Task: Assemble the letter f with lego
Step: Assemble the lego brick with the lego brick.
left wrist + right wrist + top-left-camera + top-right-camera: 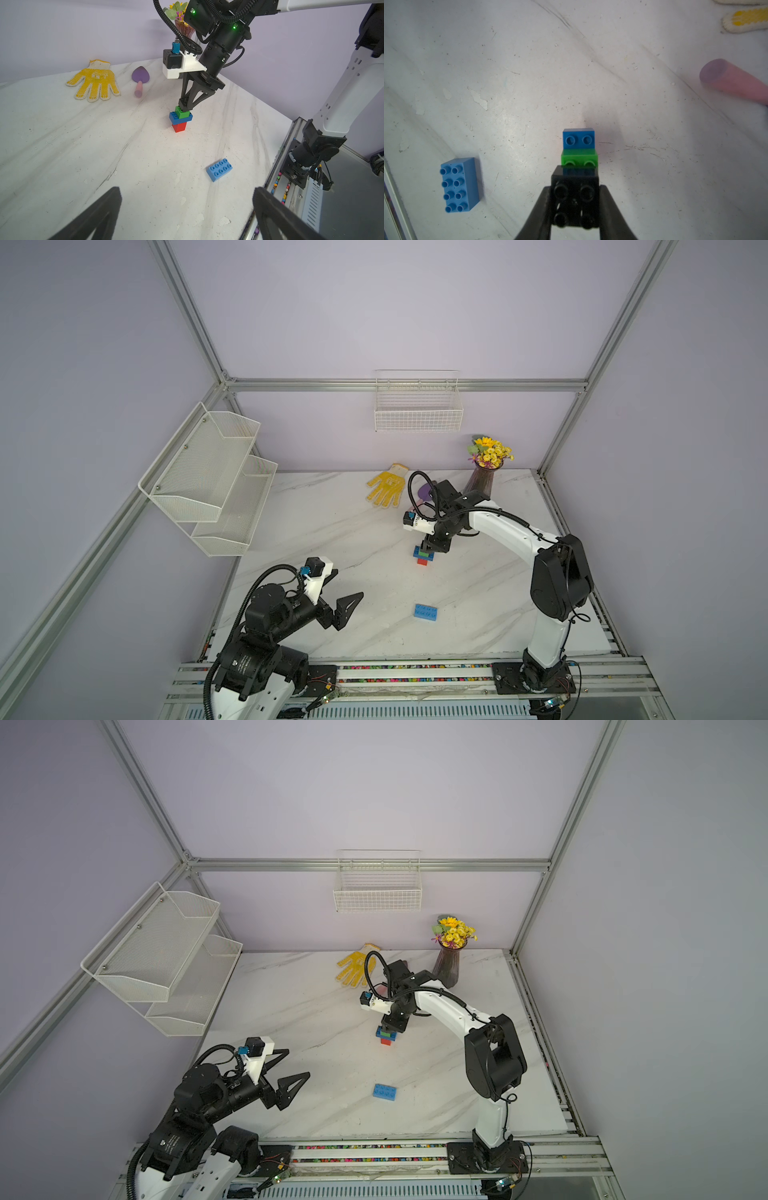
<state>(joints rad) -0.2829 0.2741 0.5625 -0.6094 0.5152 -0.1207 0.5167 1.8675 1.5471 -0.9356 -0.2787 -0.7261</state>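
While the right pincer is gripping the black brick over the green brick topping the stack at mid tabletop, and the left pincer is hanging open near-left, an off-centre press is probably risking toppling it.

The black brick between the fingers hides part of the green brick. Away from the fingers, the trowel handle is blurry and cut off.

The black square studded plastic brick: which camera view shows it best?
The right wrist view: the black studded brick sits close, studs clear, between the fingers. In the left wrist and both top views it blends with them.
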